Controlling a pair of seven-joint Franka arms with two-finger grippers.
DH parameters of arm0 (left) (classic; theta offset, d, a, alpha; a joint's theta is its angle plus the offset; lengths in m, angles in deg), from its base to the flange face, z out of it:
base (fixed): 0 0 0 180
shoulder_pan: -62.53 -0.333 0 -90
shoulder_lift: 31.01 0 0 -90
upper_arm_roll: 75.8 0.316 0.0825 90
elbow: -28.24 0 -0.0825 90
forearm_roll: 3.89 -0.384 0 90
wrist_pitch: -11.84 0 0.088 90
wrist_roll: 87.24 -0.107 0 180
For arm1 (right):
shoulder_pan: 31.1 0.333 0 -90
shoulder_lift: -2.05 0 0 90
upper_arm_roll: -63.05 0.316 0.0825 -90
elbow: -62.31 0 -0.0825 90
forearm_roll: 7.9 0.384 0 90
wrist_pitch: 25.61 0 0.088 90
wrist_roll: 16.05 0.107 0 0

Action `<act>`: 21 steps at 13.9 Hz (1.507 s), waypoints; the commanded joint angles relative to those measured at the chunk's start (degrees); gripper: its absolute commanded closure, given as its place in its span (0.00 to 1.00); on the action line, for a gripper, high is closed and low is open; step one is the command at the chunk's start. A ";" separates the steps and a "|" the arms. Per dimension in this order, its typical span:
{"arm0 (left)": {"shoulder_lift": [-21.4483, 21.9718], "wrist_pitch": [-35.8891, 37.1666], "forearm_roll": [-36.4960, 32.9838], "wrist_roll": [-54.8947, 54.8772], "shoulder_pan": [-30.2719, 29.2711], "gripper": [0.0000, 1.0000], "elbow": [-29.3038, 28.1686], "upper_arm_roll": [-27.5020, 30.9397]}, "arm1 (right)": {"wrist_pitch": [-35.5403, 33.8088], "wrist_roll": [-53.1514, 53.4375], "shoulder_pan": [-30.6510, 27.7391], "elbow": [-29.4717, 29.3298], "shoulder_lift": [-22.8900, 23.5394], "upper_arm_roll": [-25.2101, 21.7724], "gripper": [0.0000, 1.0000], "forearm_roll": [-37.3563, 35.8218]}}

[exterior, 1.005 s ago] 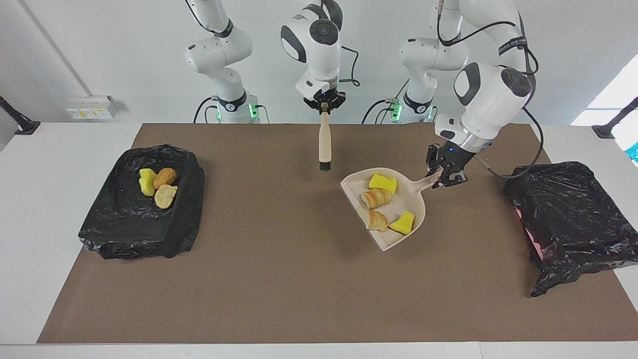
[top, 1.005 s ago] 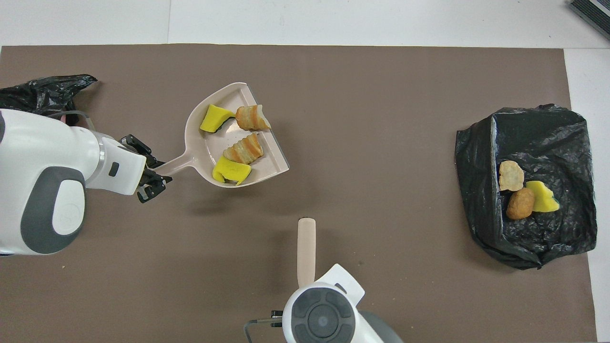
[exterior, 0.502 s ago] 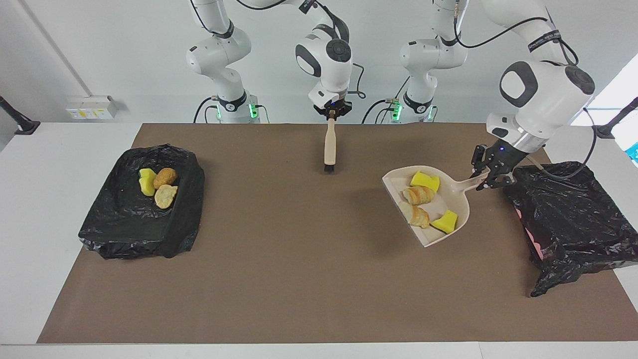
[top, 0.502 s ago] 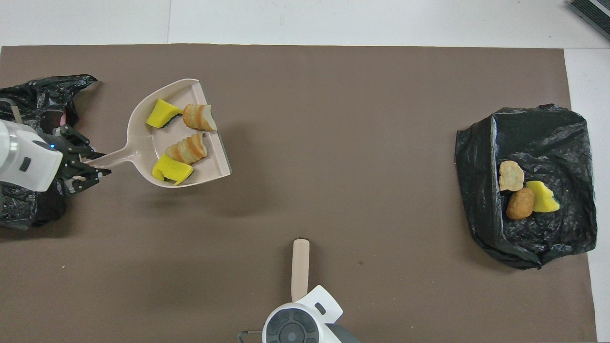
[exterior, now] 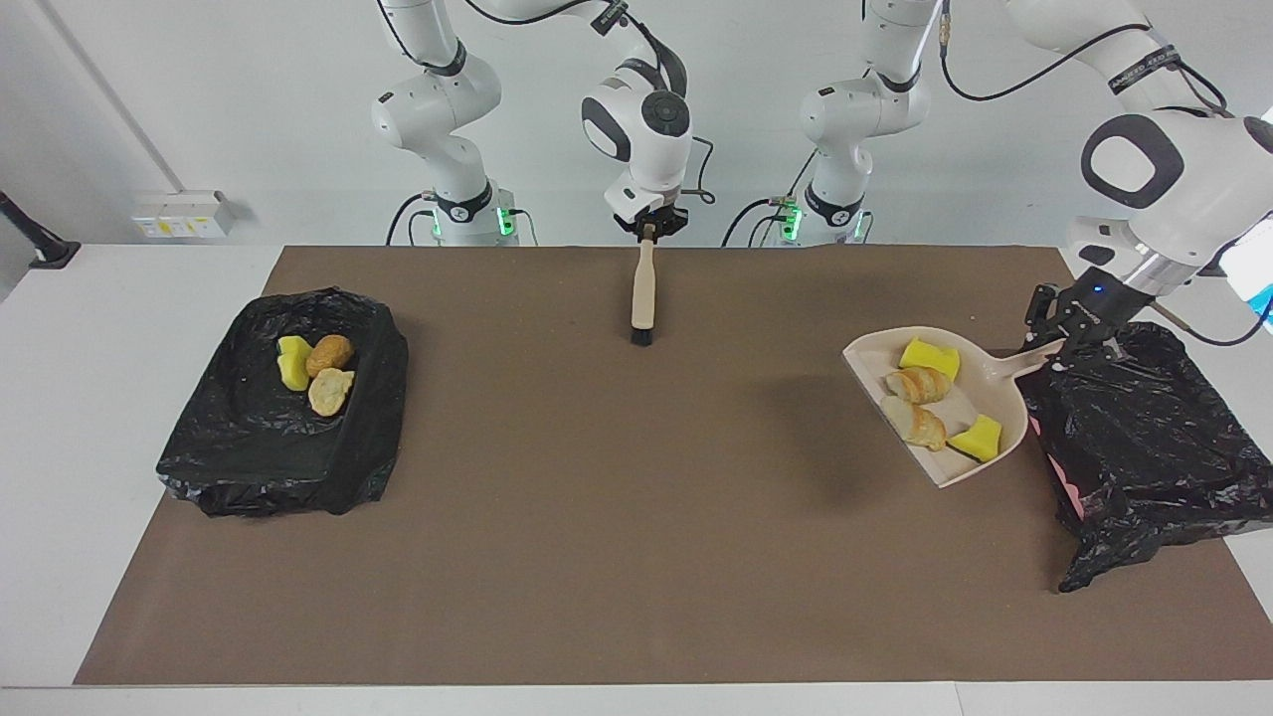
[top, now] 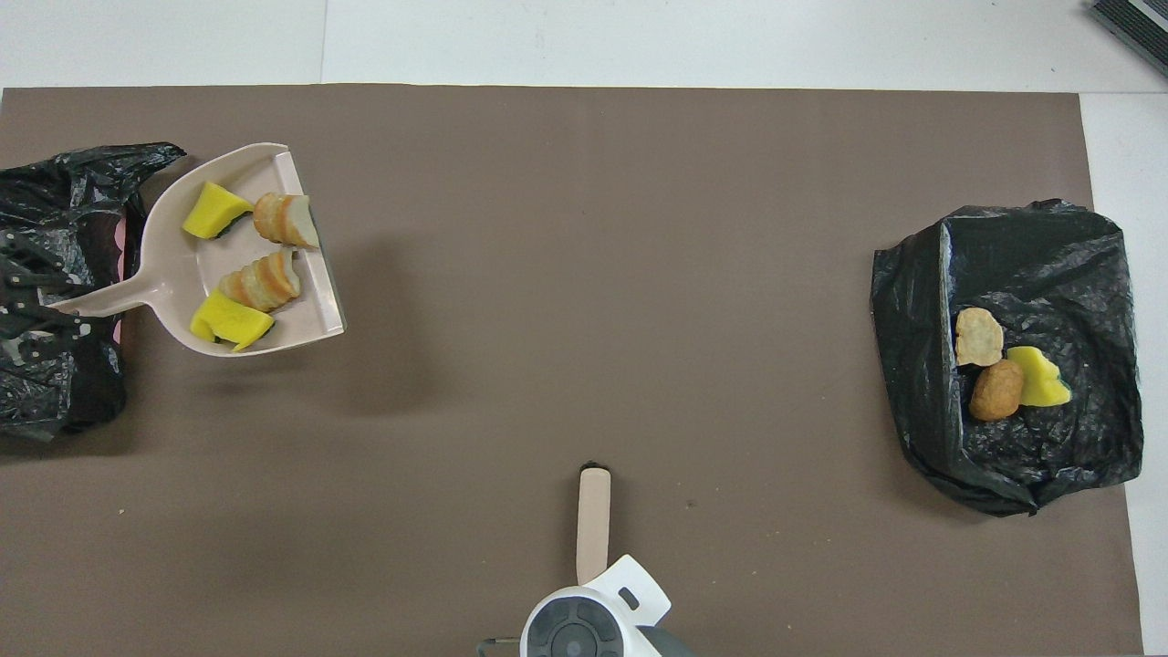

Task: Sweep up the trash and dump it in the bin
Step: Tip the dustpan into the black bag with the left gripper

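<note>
Since four pieces of trash lie in the raised dustpan (exterior: 1000, 383) and none lies loose on the table (exterior: 597, 557), the sweeping seems to be finished and the dumping is what remains.

At the right arm's end of the table sits a black-lined tray (exterior: 278, 477) with three pieces on it, one yellow sponge bit (exterior: 292, 364) and two brown bread pieces (exterior: 330, 373); whether these must also be swept cannot be told. Over the middle of the table the right arm waits. Its jaws are together on the top of the brush (exterior: 642, 298), which hangs with its bristles down and touches nothing.

Toward the left arm's end, the left arm's jaws are clamped on the handle of the dustpan and stand over the edge of the bin (exterior: 1144, 447), a black bag. The pan itself is in the air over the table, just beside the bin and not yet above it. It carries two yellow sponge bits (exterior: 930, 356) and two croissant pieces (exterior: 920, 384), all well inside the rim. By judgement the task is more than half done: the pan must come over the bin and be tipped.
</note>
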 commanded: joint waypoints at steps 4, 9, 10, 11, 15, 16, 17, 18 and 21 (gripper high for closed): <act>-8.48 8.48 -6.60 -1.18 -7.69 1.00 16.06 -1.04 | 1.04 -5.10 -0.05 1.78 -1.49 -0.22 1.00 -0.75; -13.14 9.37 -11.07 -6.36 -10.69 1.00 25.03 -0.60 | 1.22 -4.84 -0.66 1.26 -0.78 -0.22 0.22 -0.66; -13.41 8.76 -12.91 -6.37 -10.78 1.00 25.48 -0.52 | 1.22 -5.10 -0.58 0.64 -0.61 -0.31 0.00 -0.84; -13.67 8.05 -14.50 -6.28 -10.95 1.00 26.27 -0.25 | 1.31 -5.28 -0.66 -0.23 -0.17 -0.40 0.00 -0.93; -15.96 3.50 -22.49 -6.11 -12.01 1.00 29.88 0.19 | 1.13 -6.16 -4.26 -3.66 -0.17 -0.66 0.00 -3.29; -16.05 1.91 -25.91 -6.02 -11.84 1.00 29.88 0.19 | 1.05 -6.24 -5.75 -5.06 -0.17 -0.75 0.00 -4.26; -16.05 0.94 -29.16 -5.93 -11.23 1.00 29.79 0.10 | 0.78 -6.42 -7.76 -6.64 -0.25 -0.75 0.00 -5.22; -16.05 0.67 -31.54 -5.93 -10.87 1.00 29.62 0.10 | 0.52 -7.12 -9.44 -8.05 -0.25 -0.75 0.00 -6.19; -15.88 -1.17 -39.53 -5.84 -8.85 1.00 28.83 0.10 | -0.18 -9.75 -15.06 -11.92 -0.34 -0.75 0.00 -9.00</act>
